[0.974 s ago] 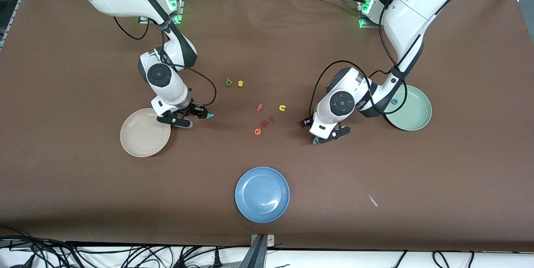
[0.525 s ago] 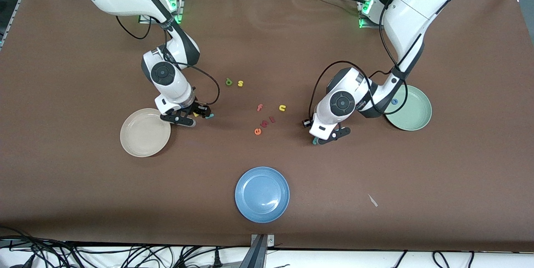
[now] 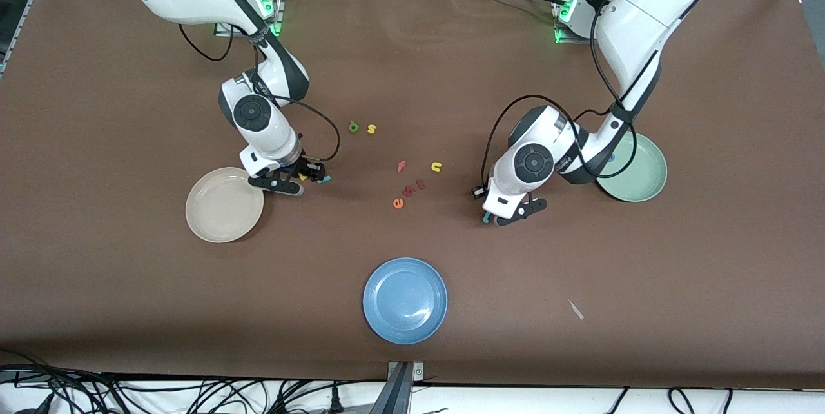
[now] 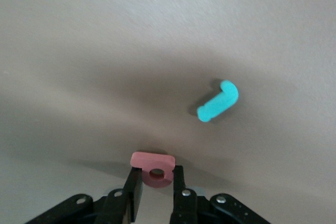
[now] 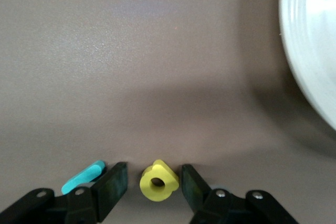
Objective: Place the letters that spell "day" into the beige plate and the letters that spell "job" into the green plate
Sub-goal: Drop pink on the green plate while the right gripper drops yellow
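My left gripper (image 4: 156,174) is shut on the pinkish-red "b" (image 4: 152,160), low at the table, with both fingers touching its sides. The teal "j" (image 4: 218,107) lies loose just ahead of it, beside my left gripper (image 3: 509,215) in the front view. My right gripper (image 5: 155,174) stands open around the yellow "a" (image 5: 158,183), with a gap on each side. The teal "y" (image 5: 83,178) lies just outside one finger. The beige plate (image 3: 213,220) is beside my right gripper (image 3: 298,178). The blue "o" (image 3: 609,157) lies in the green plate (image 3: 651,185). The dark green "d" (image 3: 353,126) lies mid-table.
A yellow "s" (image 3: 371,129) lies beside the "d". A pink "f" (image 3: 401,166), a yellow "n" (image 3: 436,167), an orange "e" (image 3: 398,203) and two red letters (image 3: 413,188) are scattered mid-table. A blue plate (image 3: 405,300) sits near the front edge.
My left gripper has closed onto the "b". My right gripper shifted slightly over the "a" and its jaws narrowed around it without touching.
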Controlling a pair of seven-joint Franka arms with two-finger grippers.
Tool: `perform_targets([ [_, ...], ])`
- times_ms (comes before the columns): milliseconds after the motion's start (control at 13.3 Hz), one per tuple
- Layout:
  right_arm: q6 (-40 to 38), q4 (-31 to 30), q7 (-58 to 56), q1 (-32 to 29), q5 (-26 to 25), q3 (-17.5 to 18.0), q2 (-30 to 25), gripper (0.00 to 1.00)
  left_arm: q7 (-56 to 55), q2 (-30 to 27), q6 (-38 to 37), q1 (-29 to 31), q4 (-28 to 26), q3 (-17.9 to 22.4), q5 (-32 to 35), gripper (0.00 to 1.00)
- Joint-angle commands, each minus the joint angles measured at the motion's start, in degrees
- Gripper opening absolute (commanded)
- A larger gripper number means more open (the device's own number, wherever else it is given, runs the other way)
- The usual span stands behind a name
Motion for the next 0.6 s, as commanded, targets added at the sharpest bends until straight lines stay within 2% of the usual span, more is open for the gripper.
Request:
perform_targets([
  [0,0.60,-0.97,-1.51,-0.39,-0.90,0.39,0.36,0.30,2.59,-5.42,-8.95,2.87,-0.39,-1.48,1.12,0.00],
  [150,0.51,-1.15,-2.14,-0.39,-0.98,0.39,0.36,0.15,11.45,-9.11,-17.73,8.92,-0.39,-4.46,-2.55,0.00],
  [225,0.51,-1.15,-2.14,-0.39,-0.98,0.39,0.27,0.12,15.93,-10.95,-22.04,11.56,-0.48,-5.00,-3.01,0.00],
  [375,-0.27,-1.15,-3.36,-0.47,-0.90,0.30,-0.86,0.11,25.15,-13.51,-28.73,16.22,-0.91,-5.09,-3.01,0.00],
  [525,-6.13,-0.89,-7.65,-2.22,-0.90,0.04,-4.63,0.11,33.87,-14.31,-33.14,20.62,-1.62,-4.74,-1.70,0.00],
])
